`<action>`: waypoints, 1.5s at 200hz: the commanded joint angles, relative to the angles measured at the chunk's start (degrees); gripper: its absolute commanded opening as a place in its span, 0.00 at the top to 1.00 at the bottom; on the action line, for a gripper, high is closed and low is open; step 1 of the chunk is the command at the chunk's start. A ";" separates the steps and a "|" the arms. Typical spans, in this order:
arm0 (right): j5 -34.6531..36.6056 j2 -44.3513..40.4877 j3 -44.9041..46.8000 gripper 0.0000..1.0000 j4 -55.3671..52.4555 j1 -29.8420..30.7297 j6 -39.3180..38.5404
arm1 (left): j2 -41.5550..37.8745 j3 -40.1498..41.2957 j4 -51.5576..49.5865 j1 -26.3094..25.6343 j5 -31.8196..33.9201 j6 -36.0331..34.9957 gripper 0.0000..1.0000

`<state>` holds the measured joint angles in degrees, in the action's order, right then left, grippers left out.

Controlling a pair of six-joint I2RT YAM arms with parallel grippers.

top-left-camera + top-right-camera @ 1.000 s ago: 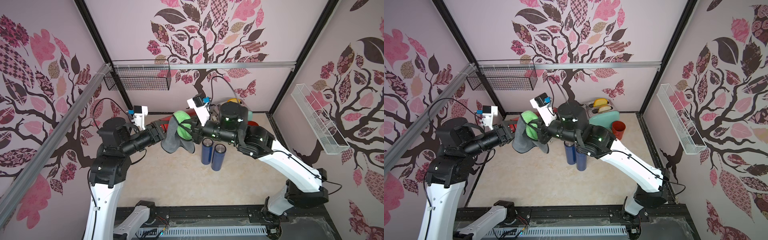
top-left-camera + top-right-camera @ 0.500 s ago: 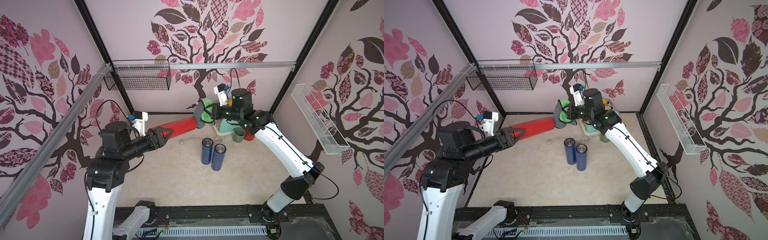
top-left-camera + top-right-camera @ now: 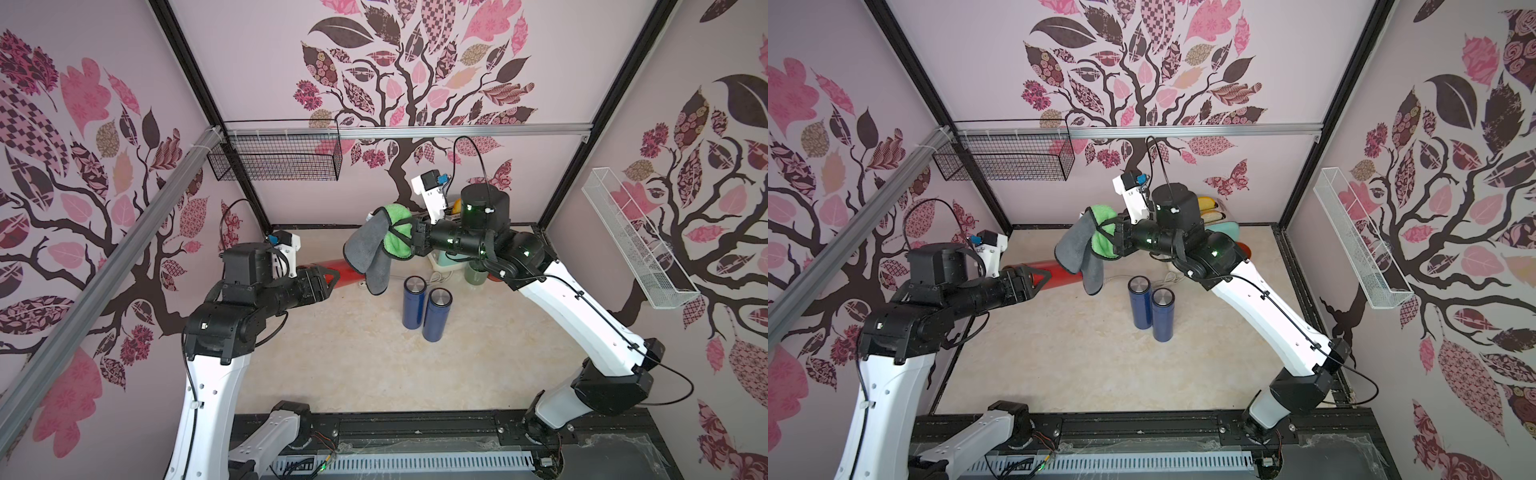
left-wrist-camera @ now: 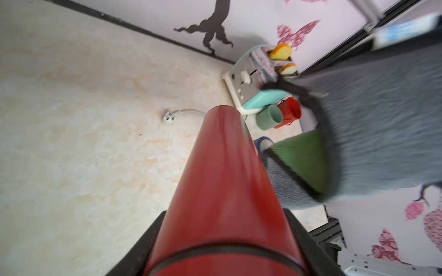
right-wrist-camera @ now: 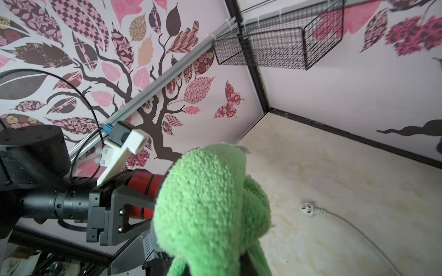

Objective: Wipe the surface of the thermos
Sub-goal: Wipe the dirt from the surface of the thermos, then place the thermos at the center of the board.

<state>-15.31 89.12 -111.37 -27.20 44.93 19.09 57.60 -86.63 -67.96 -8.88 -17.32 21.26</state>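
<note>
Wiping done here. My left hand point(image 3: 327, 279) is spread wide around one end of the glossy red cylindrical thermos point(image 3: 348, 272), holding it out level in the air above the beige counter point(image 3: 332, 374) — it isn't resting on anything. My right hand point(image 3: 401, 240) is pinched tight on a bunched-up grey-and-green microfibre cloth point(image 3: 368, 253), and the loose grey flap hangs over the thermos's far end. In the left wrist view the cloth looks just beside the barrel rather than pressed on it, but that shot is blurry, so I can't say if it's touching. Next, I reckon: lower the thermos to the counter, then let go of it — keeping clear of the two dark blue cylindrical bottles point(image 3: 432, 316) standing below.
</note>
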 commanded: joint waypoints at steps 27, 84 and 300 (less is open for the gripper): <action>6.21 -4.83 4.57 1.00 -0.18 -0.06 -1.91 | 5.42 6.54 -2.51 -8.15 13.85 -4.37 1.00; 8.14 -9.29 12.76 1.00 1.34 -0.08 -0.21 | 12.28 8.21 -6.71 -11.59 22.65 -6.56 1.00; 12.15 -15.68 23.92 1.00 -1.48 -3.48 -0.02 | 22.63 12.31 -3.01 -14.14 24.61 -7.57 1.00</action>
<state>-2.39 74.85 -87.64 -29.36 41.93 18.24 80.88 -74.85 -72.47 -22.87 6.22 13.58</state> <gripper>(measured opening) 0.079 0.646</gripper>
